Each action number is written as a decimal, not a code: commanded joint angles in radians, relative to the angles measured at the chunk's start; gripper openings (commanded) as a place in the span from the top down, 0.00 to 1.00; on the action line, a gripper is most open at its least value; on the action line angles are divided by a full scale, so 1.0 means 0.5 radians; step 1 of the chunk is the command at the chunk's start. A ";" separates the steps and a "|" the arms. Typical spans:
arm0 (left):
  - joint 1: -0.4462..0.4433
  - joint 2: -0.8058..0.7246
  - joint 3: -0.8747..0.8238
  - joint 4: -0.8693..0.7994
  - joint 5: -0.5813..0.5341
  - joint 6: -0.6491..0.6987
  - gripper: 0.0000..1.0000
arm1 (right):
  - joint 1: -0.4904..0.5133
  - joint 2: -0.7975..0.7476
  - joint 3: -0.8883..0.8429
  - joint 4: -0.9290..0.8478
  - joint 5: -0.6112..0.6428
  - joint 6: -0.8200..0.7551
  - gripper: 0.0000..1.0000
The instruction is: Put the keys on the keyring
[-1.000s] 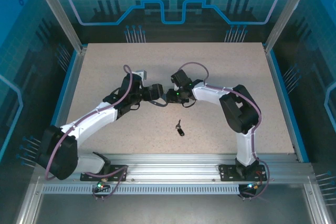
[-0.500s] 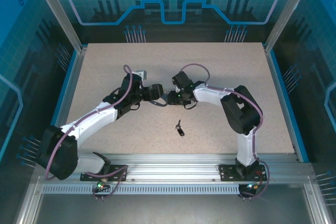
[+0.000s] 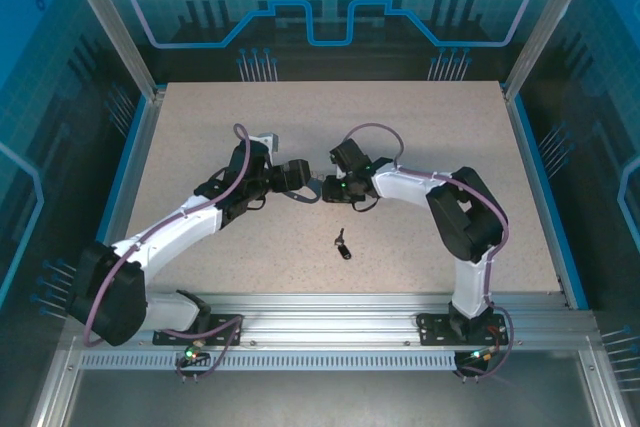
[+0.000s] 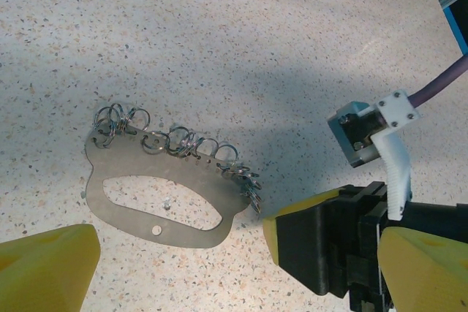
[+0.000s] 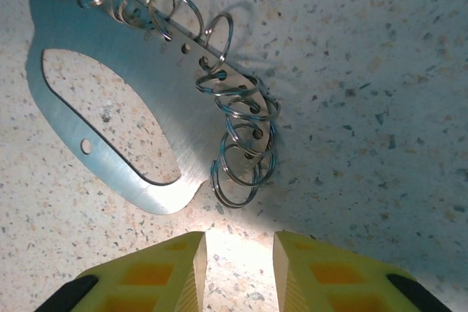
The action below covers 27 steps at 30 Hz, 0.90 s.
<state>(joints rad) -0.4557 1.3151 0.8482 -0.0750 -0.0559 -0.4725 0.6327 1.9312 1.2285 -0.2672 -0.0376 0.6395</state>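
I'm finding nothing threaded yet: the tiny black-headed silvery key (image 3: 343,244) is lying loose on the counter (image 3: 200,127), apart from the flat blue-grey oval keyring (image 5: 142,82); left tool (image 4: 234,274) gaping empty, right tool (image 5: 238,268) narrowly parted, empty.

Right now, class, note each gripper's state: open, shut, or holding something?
Left gripper: wide open, holding nothing.
Right gripper: narrowly open, holding nothing.

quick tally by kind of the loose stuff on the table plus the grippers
keys: 1
keyring: 1
grippers: 2 (left gripper, right gripper)
total: 4
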 commanded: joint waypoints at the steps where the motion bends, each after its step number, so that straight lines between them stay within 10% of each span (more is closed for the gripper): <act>1: -0.018 -0.063 0.009 -0.036 -0.025 0.006 0.01 | 0.017 0.106 0.118 -0.004 -0.014 0.004 0.68; 27: -0.018 -0.054 0.010 -0.019 -0.018 0.006 0.01 | -0.049 0.282 0.312 -0.091 0.074 -0.043 0.76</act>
<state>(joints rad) -0.4557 1.3151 0.8482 -0.0750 -0.0559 -0.4725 0.6205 2.0506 1.3548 -0.2913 -0.0223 0.6285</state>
